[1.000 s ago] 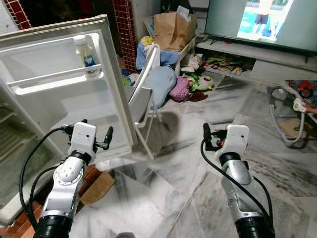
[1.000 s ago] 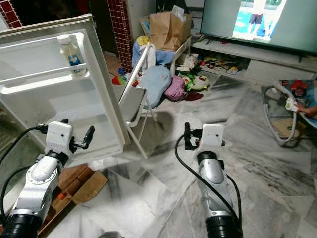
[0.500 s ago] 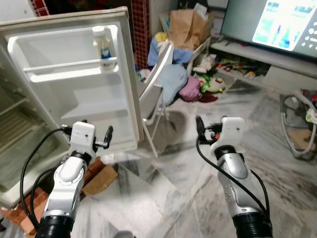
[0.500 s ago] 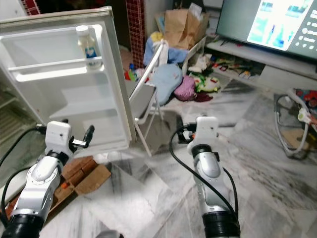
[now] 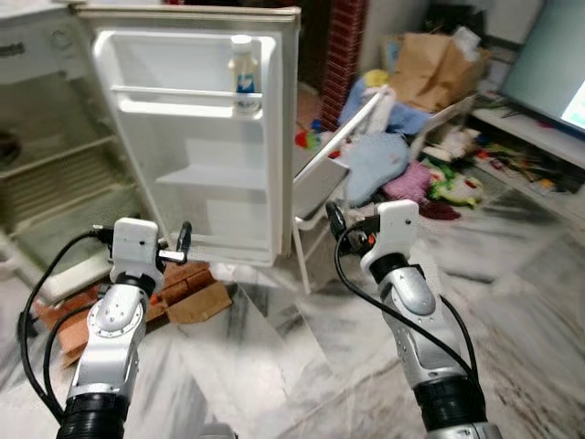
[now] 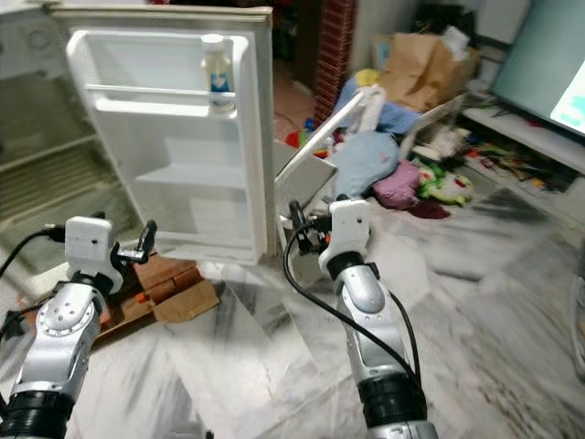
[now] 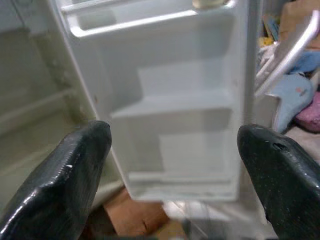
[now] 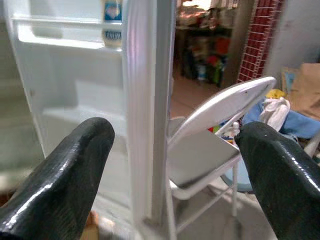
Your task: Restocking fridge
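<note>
View has swung toward open fridge door, now facing it; bottle on top shelf. Left gripper, right gripper wide, empty: nothing to stock yet.

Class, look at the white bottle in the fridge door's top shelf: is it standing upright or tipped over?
Upright. The bottle stands with its cap on top, behind the rail of the open fridge door.
</note>
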### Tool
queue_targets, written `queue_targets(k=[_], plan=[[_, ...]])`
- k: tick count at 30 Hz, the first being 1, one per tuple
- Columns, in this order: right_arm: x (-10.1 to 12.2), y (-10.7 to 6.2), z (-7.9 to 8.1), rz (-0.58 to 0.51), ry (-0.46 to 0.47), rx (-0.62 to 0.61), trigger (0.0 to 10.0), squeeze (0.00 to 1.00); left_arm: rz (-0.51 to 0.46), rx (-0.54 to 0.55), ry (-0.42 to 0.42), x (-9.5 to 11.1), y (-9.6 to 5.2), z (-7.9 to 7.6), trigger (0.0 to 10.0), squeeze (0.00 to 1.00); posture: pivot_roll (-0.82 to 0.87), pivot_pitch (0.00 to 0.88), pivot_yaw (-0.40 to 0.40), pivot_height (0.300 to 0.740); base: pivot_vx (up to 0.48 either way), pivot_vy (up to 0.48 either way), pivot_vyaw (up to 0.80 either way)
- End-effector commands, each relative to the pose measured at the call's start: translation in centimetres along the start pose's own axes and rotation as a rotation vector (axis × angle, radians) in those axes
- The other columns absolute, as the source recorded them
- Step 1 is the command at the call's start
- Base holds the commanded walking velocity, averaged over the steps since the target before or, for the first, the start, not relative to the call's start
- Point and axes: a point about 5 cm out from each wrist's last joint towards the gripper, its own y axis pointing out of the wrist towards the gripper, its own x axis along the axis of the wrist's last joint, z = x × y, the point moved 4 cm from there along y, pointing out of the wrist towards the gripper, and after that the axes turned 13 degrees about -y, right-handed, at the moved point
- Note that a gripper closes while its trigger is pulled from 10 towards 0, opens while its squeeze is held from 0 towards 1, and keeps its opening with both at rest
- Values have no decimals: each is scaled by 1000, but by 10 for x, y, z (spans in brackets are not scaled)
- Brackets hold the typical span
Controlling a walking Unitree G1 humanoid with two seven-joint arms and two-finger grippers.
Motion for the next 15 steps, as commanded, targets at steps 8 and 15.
queue_targets(k=[8,15], plan=[[18,4,7,-80,-39,70,10000,0,9,66,-27,0,1,10,10000,0,94,0,-35,740,224,-269,793],[20,4,10,-93,-44,92,10000,0,6,88,-34,0,0,14,10000,0,100,0,-41,740,475,0,785]])
